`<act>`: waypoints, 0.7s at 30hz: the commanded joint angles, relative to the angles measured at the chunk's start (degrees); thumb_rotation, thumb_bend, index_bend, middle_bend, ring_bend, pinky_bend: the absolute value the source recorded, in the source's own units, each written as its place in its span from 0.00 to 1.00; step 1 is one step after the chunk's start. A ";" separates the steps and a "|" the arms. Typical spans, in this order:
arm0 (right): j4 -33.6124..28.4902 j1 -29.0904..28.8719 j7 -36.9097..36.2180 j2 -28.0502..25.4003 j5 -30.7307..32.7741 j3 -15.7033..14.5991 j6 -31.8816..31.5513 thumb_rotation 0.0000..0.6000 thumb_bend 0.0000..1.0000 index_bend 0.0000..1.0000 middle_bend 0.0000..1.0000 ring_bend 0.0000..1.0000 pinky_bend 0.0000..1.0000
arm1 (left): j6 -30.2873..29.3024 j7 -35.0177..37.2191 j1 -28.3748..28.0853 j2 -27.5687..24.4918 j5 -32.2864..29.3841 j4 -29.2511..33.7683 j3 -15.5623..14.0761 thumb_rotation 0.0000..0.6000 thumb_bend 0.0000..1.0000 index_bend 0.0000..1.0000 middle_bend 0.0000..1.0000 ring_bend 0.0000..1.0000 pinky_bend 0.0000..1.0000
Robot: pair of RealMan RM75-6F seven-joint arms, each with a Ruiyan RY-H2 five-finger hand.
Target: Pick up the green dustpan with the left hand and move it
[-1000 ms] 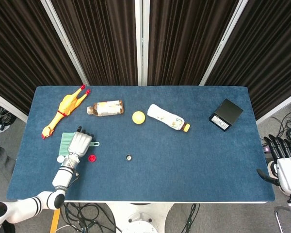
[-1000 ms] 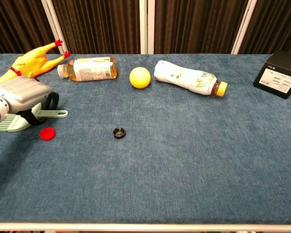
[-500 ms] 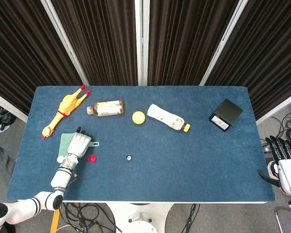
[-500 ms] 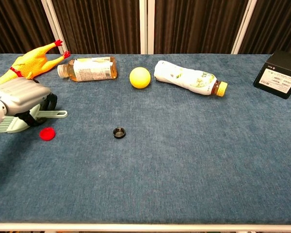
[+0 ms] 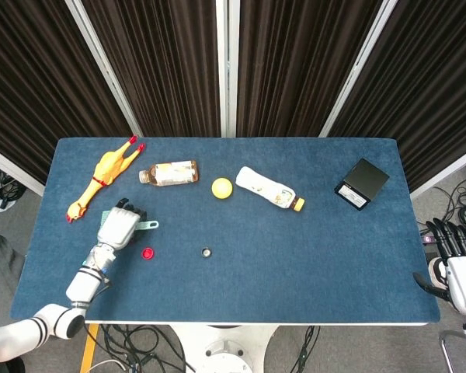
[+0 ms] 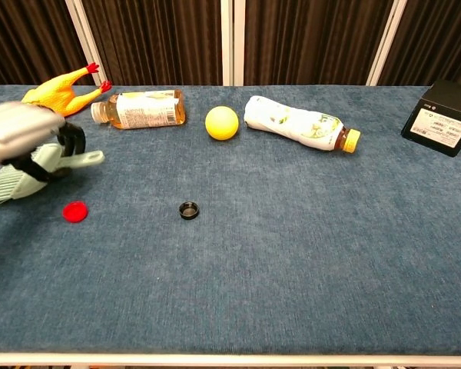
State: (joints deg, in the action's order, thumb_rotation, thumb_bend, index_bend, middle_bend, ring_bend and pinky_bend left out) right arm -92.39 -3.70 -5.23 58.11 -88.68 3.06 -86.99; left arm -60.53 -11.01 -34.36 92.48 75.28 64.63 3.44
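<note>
Green dustpan point(image 6: 31, 171) sits gripped in your left robot hand point(image 6: 27, 134), apparently clear of the blue surface point(image 6: 292, 231) near its left edge; a second ago it lay flat. Its long axis runs left-right, handle pointing right, toward the yellow ball point(image 6: 221, 122).

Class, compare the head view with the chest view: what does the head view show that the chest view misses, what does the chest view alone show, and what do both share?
Only the head view shows the right hand beside the table's edge, cables on the floor, and the whole left arm.

Only the chest view shows the dustpan's ribbed underside.

Both show the left hand holding the green dustpan, the rubber chicken, two bottles, the yellow ball, the red cap and the black cap.
</note>
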 commanded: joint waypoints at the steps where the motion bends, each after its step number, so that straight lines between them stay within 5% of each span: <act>1: -0.19 -0.04 0.09 -0.06 -0.32 0.07 -0.25 1.00 0.10 0.00 0.06 0.00 0.00 | -4.52 14.76 1.18 -5.47 5.98 2.34 0.75 1.00 0.46 0.53 0.57 0.36 0.30; 14: -0.15 -0.67 -0.12 -0.28 -0.46 0.42 0.38 1.00 0.10 0.00 0.07 0.00 0.00 | -14.15 28.32 8.53 -10.27 8.43 4.12 -0.43 1.00 0.46 0.53 0.57 0.39 0.37; 21: 0.09 -1.62 -0.26 -0.64 -0.56 0.93 1.16 1.00 0.10 0.00 0.07 0.00 0.00 | -16.63 31.80 13.52 -7.25 7.18 3.51 -1.90 1.00 0.46 0.53 0.57 0.39 0.39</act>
State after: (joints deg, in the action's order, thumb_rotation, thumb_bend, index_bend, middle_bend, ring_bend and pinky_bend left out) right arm -92.30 -5.27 -5.48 57.51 -89.24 3.95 -85.88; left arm -76.47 19.65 -21.81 84.14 82.80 68.66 1.98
